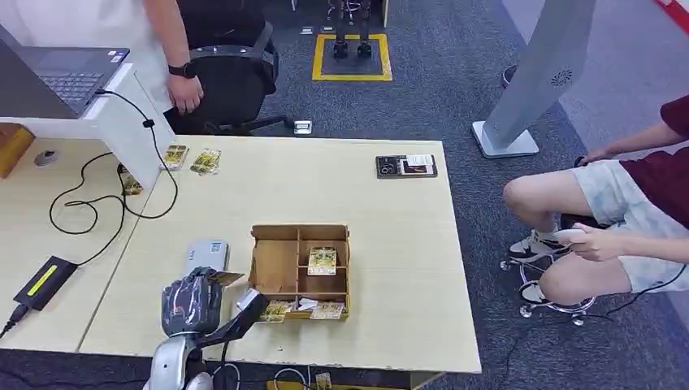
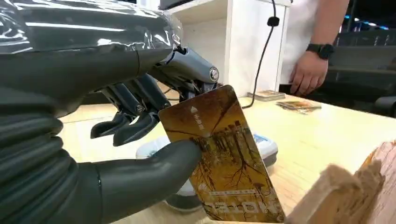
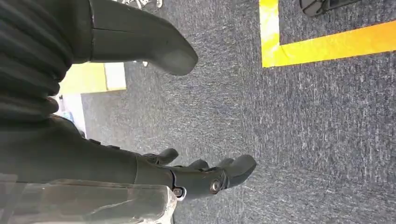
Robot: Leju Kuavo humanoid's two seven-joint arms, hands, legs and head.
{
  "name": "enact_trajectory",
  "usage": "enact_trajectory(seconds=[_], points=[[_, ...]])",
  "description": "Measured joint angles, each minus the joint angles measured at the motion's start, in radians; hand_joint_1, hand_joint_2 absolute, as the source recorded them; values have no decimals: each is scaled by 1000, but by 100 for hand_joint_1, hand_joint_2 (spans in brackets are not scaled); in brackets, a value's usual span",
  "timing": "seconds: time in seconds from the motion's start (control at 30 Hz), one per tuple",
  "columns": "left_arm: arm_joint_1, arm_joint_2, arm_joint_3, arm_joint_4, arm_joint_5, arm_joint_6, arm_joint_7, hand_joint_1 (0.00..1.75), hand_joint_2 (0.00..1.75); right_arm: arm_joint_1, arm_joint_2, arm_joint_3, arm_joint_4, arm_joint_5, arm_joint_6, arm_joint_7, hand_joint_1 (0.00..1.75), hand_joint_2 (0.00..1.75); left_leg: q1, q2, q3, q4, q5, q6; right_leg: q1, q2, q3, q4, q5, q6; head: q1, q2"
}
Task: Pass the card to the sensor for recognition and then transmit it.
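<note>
1. Showing glossy printed plastic on the card.
2. Showing matt dark rubbery skin on the left hand, under a shiny clear wrap.
3. Showing raw plywood on the compartment box.
4. Showing rough grey carpet.

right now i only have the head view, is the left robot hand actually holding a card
Observer: Yes. The left wrist view shows the left robot hand pinching a golden-brown card between thumb and fingers.
Operator: where's the sensor from there
Observer: The pale sensor sits on the table right behind the card; I cannot tell whether they touch.
Operator: and the right robot hand
Observer: The right robot hand hangs over grey carpet, holding nothing.
</note>
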Motion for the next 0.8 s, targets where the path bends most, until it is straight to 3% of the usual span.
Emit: enact_trajectory(seconds=[0.53,0.7,0.8], points=[[-19,26,-42,18,54,-56,1,175,175,2,19,-19,-42,19,24,-3,0,175,0,0,1,0,0,0,0,0,1,0,0,0,0,0],[-18,25,-42,19,89,-13,-10,175,175,3,25,-27,-50,30,24,-4,0,175,0,0,1,0,0,0,0,0,2,0,0,0,0,0],[-12,23,-42,19,143,69,-51,175,175,3,27,-33,-51,37,22,-8,0,175,0,0,1,0,0,0,0,0,1,0,0,0,0,0]])
